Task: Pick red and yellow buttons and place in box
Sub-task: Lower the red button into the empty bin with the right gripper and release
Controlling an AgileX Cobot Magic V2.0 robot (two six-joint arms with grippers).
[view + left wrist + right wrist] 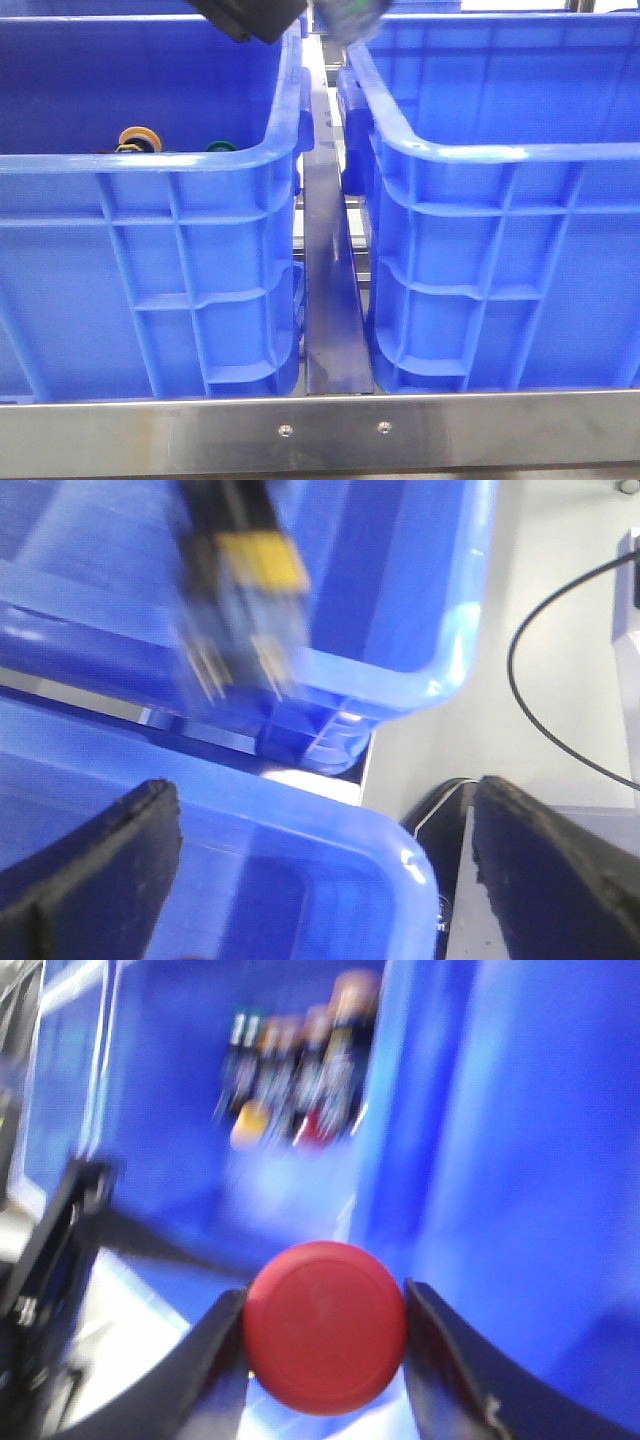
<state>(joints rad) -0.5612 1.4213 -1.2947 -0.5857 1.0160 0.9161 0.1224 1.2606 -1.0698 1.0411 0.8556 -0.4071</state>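
Note:
My right gripper point(325, 1332) is shut on the red button point(325, 1325), its round red cap filling the gap between the fingers. Behind it, blurred, several more buttons point(295, 1070) lie against a blue crate wall, one with a yellow cap point(249, 1125). In the front view a yellow button cap point(139, 138) and a green cap point(220, 146) show over the rim of the left blue crate point(150, 165). The right blue crate point(500, 155) stands beside it, its inside hidden. My left gripper point(325, 800) is open and empty above a crate corner point(400, 850).
A narrow gap with a grey metal divider point(328, 280) runs between the crates. A metal rail point(320, 430) edges the front. Both arms point(250, 18) enter at the top of the front view. A blurred black-and-yellow part with metal prongs point(245, 600) hangs over the far crate. A black cable point(540, 700) lies on the grey surface.

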